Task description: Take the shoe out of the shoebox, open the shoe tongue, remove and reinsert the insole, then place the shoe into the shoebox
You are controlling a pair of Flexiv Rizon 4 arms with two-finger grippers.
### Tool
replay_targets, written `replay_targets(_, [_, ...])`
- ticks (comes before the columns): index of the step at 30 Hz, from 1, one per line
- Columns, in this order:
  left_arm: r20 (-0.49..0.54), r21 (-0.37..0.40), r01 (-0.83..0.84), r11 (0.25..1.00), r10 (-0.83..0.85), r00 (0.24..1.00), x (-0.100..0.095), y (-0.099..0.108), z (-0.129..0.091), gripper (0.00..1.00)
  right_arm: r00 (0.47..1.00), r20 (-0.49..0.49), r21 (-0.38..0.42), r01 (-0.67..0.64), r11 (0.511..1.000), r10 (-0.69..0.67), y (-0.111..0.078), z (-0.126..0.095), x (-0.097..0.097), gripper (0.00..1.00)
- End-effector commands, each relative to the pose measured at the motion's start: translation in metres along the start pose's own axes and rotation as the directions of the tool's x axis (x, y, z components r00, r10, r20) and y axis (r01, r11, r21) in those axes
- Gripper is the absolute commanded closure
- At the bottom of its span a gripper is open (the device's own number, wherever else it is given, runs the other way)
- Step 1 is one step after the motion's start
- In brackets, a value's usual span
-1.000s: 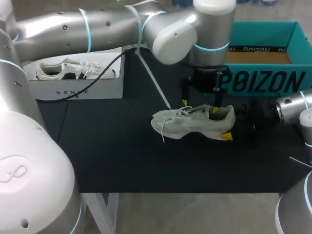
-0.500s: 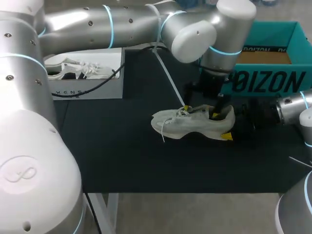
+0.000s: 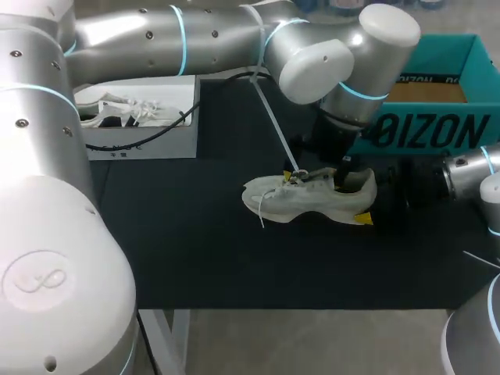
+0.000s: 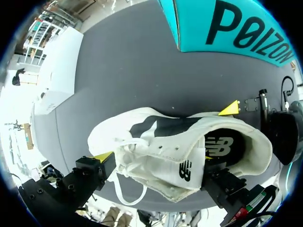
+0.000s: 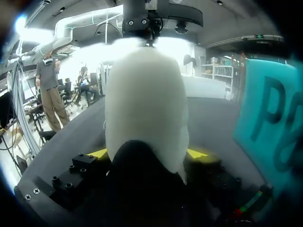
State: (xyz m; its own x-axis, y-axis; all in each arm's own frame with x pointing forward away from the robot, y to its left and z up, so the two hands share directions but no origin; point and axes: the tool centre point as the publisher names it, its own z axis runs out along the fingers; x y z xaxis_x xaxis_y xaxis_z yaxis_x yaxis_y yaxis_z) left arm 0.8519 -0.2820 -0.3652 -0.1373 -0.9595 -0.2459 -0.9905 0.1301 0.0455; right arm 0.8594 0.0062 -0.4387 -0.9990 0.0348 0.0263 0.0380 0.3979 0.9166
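The white shoe (image 3: pixel 312 199) stands on its sole on the table (image 3: pixel 195 250), right of the middle, toe toward the left edge, just in front of the teal shoebox (image 3: pixel 437 129) at the far right corner. The right claw (image 5: pixel 147 153) is clamped on its heel, 1 yellow tip at each side. The left claw (image 3: pixel 317 175) is over it, fingers apart: 1 down in the mouth behind the tongue (image 4: pixel 184 163), the other by the laces.

Off-white shoe (image 3: pixel 312 199) with a black insole (image 4: pixel 222 146), teal shoebox (image 3: pixel 437 129) lettered in black, white box (image 3: pixel 156 141), black tabletop (image 3: pixel 203 242).
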Motion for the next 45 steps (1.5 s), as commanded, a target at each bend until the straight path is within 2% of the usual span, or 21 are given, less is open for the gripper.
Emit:
replay_targets(1, [-0.001, 0.003, 0.001, 1.0, -0.001, 1.0, -0.002, 0.0, 0.002, 0.2, 1.0, 0.0, 0.001, -0.001, 1.0, 0.001, -0.007, 0.008, 0.0, 1.0])
replay_targets(2, [-0.001, 0.004, 0.003, 1.0, -0.003, 1.0, -0.003, 0.0, 0.003, 0.64, 1.0, 0.0, 0.001, -0.001, 1.0, 0.001, -0.007, 0.008, 0.0, 1.0])
replay_targets(3, [-0.001, 0.007, 0.004, 1.0, -0.004, 1.0, -0.004, 0.0, 0.002, 1.0, 1.0, 0.0, 0.001, -0.001, 1.0, 0.001, -0.007, 0.008, 0.0, 1.0])
replay_targets(13, [-0.007, 0.04, 0.005, 0.999, -0.005, 1.0, -0.011, 0.001, -0.01, 1.0, 1.0, 0.0, 0.001, -0.001, 1.0, 0.001, -0.007, 0.008, 0.0, 1.0])
replay_targets(21, [-0.022, 0.059, 0.048, 0.997, -0.047, 0.999, -0.043, 0.008, -0.011, 1.0, 1.0, 0.0, 0.001, -0.001, 1.0, 0.001, -0.007, 0.008, 0.0, 1.0])
replay_targets(27, [-0.038, 0.056, 0.089, 0.994, -0.087, 0.995, -0.068, 0.014, -0.004, 0.92, 1.0, 0.0, 0.001, -0.001, 1.0, 0.001, -0.007, 0.008, 0.0, 1.0])
replay_targets(31, [-0.049, 0.046, 0.099, 0.994, -0.097, 0.994, -0.07, 0.015, 0.001, 0.88, 1.0, 0.0, 0.001, -0.001, 1.0, 0.001, -0.007, 0.008, 0.0, 1.0])
replay_targets(32, [-0.056, 0.044, 0.096, 0.994, -0.094, 0.994, -0.069, 0.014, 0.001, 0.71, 1.0, 0.0, 0.001, -0.001, 1.0, 0.001, -0.007, 0.008, 0.0, 1.0])
replay_targets(33, [-0.061, 0.045, 0.094, 0.995, -0.091, 0.994, -0.066, 0.014, 0.001, 0.48, 1.0, 0.0, 0.001, -0.001, 1.0, 0.001, -0.007, 0.008, 0.0, 1.0])
replay_targets(34, [-0.068, 0.049, 0.085, 0.995, -0.081, 0.994, -0.063, 0.014, -0.001, 0.19, 1.0, 0.0, 0.001, -0.001, 1.0, 0.001, -0.007, 0.008, 0.0, 1.0])
replay_targets(36, [-0.085, 0.054, 0.078, 0.995, -0.073, 0.994, -0.057, 0.014, -0.005, 0.0, 1.0, 0.0, 0.001, -0.001, 1.0, 0.001, -0.007, 0.008, 0.0, 1.0])
replay_targets(45, [-0.197, 0.079, 0.067, 0.995, -0.051, 0.979, -0.041, 0.011, -0.021, 0.0, 1.0, 0.0, 0.001, -0.001, 1.0, 0.001, -0.007, 0.008, 0.0, 1.0])
